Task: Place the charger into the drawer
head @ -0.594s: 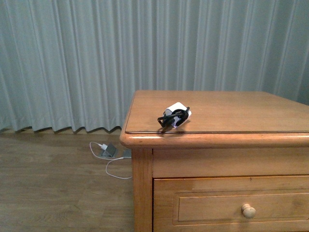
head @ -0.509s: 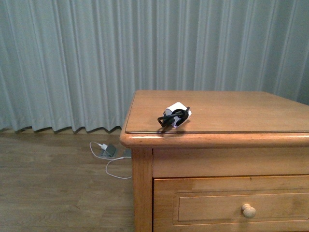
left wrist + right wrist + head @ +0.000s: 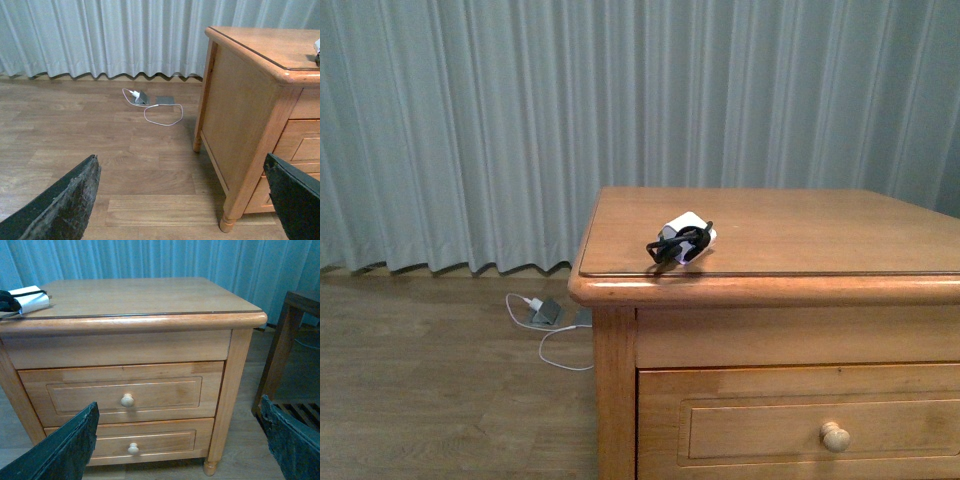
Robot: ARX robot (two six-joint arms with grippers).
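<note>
Room: grey-green pleated curtain [image 3: 470, 120] behind, wood-plank floor [image 3: 430, 400], honey-brown bench [image 3: 780, 225] with 2 drawers at right of the front view. A white plug with thin white cable [image 3: 542, 310] lies on the floor near the curtain; not the target.

Charger [image 3: 682, 240]: on the bench top, near the front edge and toward the front-left corner. White cube, black cable coiled around it. The bundle lies aslant, coil end toward the edge, white end pointing back and right. Nothing touches it.

Drawer [image 3: 800, 425]: top 1 of the 2, fully closed, 1 pale round knob [image 3: 834, 436] at the middle of the panel.

Left tool [image 3: 181, 157]: spread wide, holding nothing, low beside the bench's left flank; the charger shows only at the frame edge, above and off to the right.

Right tool [image 3: 178, 402]: spread wide, holding nothing, facing the drawer fronts square-on. The knob sits between its fingers, offset toward the left one and well apart from both.

Judgement: right arm is better lined up for the knob; left arm is on the charger's side. Drawer must open before any placement.
</note>
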